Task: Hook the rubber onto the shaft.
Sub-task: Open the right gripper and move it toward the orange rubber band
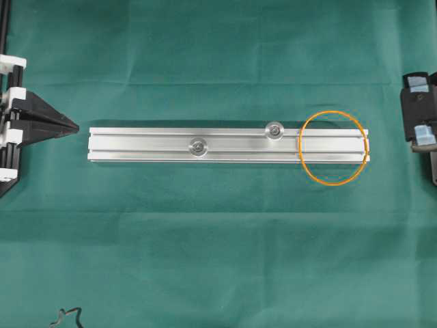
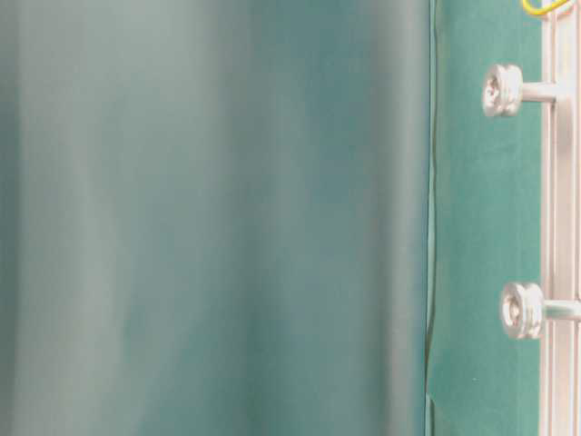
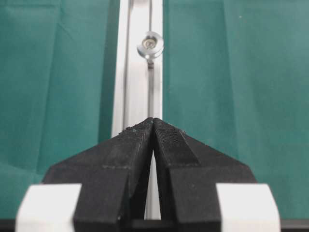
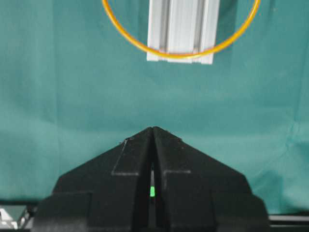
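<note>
Thin orange rubber band loop (image 1: 333, 147) lies draped over the right end of the long silver aluminium rail (image 1: 143, 144), resting on top of it w/ its upper and lower arcs spilling past the rail's edges onto the green cloth-covered table (image 1: 218, 246); not hooked on either post. In the right wrist view the loop (image 4: 145, 47) crosses just inside the rail's (image 4: 180, 26) end face. Two small round-headed silver shafts stand up from the rail: one (image 1: 198, 145) near the middle, the other (image 1: 274, 130) further right, just left of the band, apart from it. Table-level view shows both posts (image 2: 504, 89) (image 2: 521, 311) sticking out from the rail, plus a bit of the band (image 2: 545, 8) at the top edge. Left gripper (image 1: 75, 128) sits just off the rail's left end, black fingers (image 3: 130, 150) pressed together, grasping nothing. Right gripper (image 4: 152, 129) hangs short of the rail's right end, tips clenched, nothing btwn them. Small dark wiry object (image 1: 66, 317) at the table's near left edge, too small to tell.
</note>
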Robot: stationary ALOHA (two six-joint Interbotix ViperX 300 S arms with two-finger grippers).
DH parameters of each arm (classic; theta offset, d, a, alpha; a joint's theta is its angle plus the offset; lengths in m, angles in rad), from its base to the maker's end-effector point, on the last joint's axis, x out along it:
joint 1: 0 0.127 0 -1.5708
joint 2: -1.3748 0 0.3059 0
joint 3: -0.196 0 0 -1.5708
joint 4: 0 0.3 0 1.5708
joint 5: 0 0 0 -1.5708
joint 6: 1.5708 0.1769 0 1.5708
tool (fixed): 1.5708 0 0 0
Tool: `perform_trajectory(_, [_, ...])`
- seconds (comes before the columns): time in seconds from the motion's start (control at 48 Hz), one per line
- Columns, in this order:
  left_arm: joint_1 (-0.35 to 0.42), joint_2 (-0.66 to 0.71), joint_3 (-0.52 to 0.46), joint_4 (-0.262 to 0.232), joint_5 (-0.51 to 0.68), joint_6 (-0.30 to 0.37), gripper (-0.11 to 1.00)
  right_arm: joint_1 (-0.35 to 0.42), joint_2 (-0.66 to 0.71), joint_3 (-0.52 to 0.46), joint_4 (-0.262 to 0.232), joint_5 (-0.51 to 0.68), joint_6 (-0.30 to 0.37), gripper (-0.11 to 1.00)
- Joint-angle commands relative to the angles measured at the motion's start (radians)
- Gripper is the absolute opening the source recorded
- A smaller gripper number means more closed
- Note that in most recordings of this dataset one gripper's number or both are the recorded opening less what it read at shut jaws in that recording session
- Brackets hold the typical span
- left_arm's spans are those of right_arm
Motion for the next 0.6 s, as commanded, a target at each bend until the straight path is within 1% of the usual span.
perform_trajectory(0.0, [0.002, 0.006, -0.034, 0.002, -0.005, 0.0, 0.0, 0.0, 0.014, -0.026, -0.002, 0.002, 0.002, 0.03])
perform_trajectory(0.459, [0.002, 0.008, -0.038, 0.002, -0.005, 0.0, 0.0, 0.0, 0.02, -0.026, -0.014, 0.003, 0.002, 0.04])
perform_trajectory(0.521, [0.002, 0.006, -0.038, 0.002, -0.005, 0.0, 0.0, 0.0, 0.02, -0.026, -0.014, 0.002, 0.002, 0.07])
perform_trajectory(0.584, [0.002, 0.008, -0.038, 0.002, -0.005, 0.0, 0.0, 0.0, 0.02, -0.026, -0.014, 0.002, 0.002, 0.14])
